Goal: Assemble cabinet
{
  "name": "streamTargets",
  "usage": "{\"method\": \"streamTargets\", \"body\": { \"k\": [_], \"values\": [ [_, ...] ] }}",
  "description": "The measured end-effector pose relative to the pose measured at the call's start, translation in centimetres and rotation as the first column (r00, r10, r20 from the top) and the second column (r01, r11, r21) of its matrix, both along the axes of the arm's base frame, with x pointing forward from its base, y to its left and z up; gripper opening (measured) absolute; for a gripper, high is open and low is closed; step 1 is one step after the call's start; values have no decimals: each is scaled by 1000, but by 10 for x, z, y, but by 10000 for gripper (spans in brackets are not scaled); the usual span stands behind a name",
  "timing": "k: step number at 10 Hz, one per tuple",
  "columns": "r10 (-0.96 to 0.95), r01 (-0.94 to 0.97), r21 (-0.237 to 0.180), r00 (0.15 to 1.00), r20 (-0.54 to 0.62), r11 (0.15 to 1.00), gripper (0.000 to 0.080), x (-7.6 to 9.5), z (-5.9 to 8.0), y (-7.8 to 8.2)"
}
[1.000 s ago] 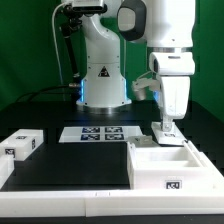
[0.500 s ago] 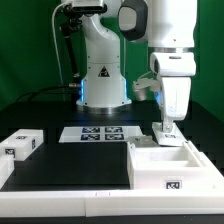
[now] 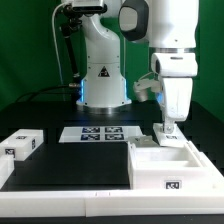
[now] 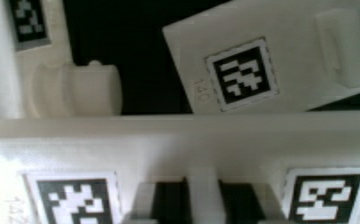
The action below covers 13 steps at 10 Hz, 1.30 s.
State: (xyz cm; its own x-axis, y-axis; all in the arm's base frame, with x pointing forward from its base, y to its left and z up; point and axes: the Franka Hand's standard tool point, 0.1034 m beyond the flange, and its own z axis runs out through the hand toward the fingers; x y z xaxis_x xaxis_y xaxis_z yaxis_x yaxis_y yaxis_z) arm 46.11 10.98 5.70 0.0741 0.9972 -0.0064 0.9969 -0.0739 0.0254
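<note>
The large white cabinet box (image 3: 165, 165) lies at the front on the exterior view's right, with a tag on its front wall. A small white tagged block (image 3: 168, 138) stands at the box's back edge. My gripper (image 3: 168, 128) is straight above it, fingers down on its top. In the wrist view my dark fingertips (image 4: 170, 203) sit close together on a thin white ridge of that block (image 4: 106, 150), between two tags; my gripper (image 4: 207, 205) looks shut on it. Another drawer block (image 3: 22, 144) lies at the exterior view's far left.
The marker board (image 3: 100, 133) lies flat in front of the robot base. The white raised border (image 3: 70, 200) runs along the table's front. In the wrist view a tagged white face (image 4: 248, 70) lies beyond the block, with black table between.
My gripper and arm have shifted very slightly toward the exterior view's right; the block and the box stay where they were.
</note>
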Motion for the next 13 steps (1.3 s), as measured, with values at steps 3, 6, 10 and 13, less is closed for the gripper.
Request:
{"method": "streamTargets", "body": {
  "k": [3,6,10,13],
  "values": [
    [-2,2,0,1000,-1,1000,70,1,-1,-1],
    [-29,29,-5,1000,0,1000,70,25,1,2],
    [-13,13,3,1000,10,1000,70,50,-2,2],
    [4,-4,4,1000,13,1000,70,52,-1,2]
  ]
}}
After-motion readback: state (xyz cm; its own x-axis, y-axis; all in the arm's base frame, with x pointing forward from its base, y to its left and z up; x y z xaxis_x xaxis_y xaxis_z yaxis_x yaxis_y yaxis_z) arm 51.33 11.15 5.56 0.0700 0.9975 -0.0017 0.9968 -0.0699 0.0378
